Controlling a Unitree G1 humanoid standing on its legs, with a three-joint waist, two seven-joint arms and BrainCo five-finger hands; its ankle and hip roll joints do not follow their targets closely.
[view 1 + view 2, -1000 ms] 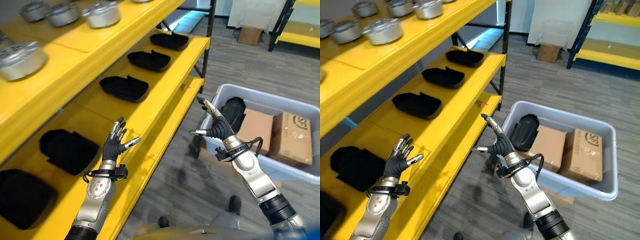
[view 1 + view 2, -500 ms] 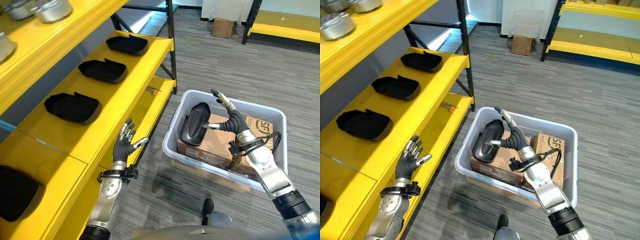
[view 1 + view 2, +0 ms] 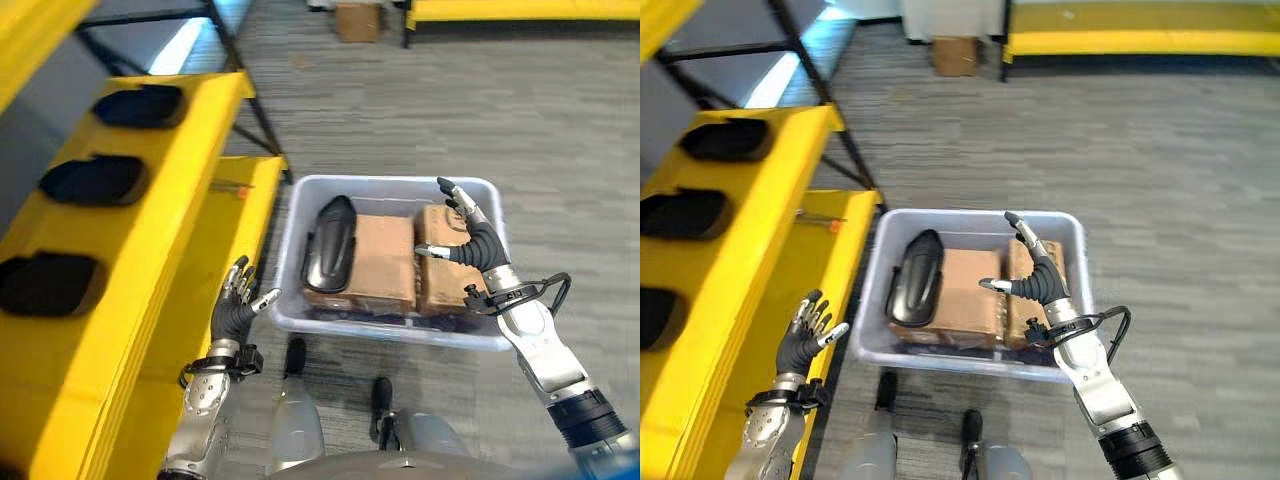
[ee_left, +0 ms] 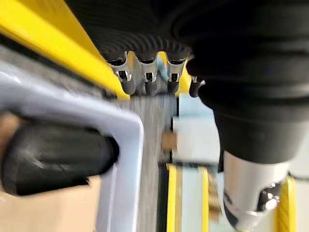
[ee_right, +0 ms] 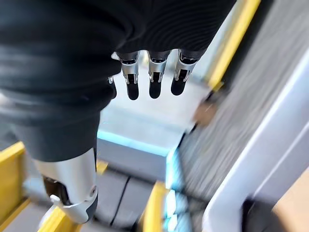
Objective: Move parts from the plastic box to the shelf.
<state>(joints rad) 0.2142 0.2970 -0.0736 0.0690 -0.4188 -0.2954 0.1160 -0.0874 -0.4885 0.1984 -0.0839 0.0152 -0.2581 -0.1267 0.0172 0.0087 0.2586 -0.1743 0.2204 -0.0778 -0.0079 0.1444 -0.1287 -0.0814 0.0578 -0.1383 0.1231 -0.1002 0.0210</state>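
A pale grey plastic box (image 3: 290, 240) stands on the floor beside the yellow shelf (image 3: 150, 250). Inside it lie a black moulded part (image 3: 330, 255) at the left and two cardboard boxes (image 3: 380, 262) beside it. My right hand (image 3: 478, 243) hovers open over the box's right side, above the right-hand carton, holding nothing. My left hand (image 3: 236, 310) is open and empty between the shelf's edge and the box's left wall. Black parts (image 3: 112, 178) lie in a row on the shelf. The left wrist view has the black part (image 4: 53, 157) and the box's rim (image 4: 116, 130).
A cardboard box (image 3: 358, 20) sits on the grey carpet at the back, near another yellow rack (image 3: 520, 10). The shelf's dark diagonal leg (image 3: 245, 105) stands behind the plastic box. Open carpet lies to the right of the box.
The camera has swung away from the shelf toward the plastic box. My right hand now sits over the box's right carton; my left hand stays open near the shelf edge.
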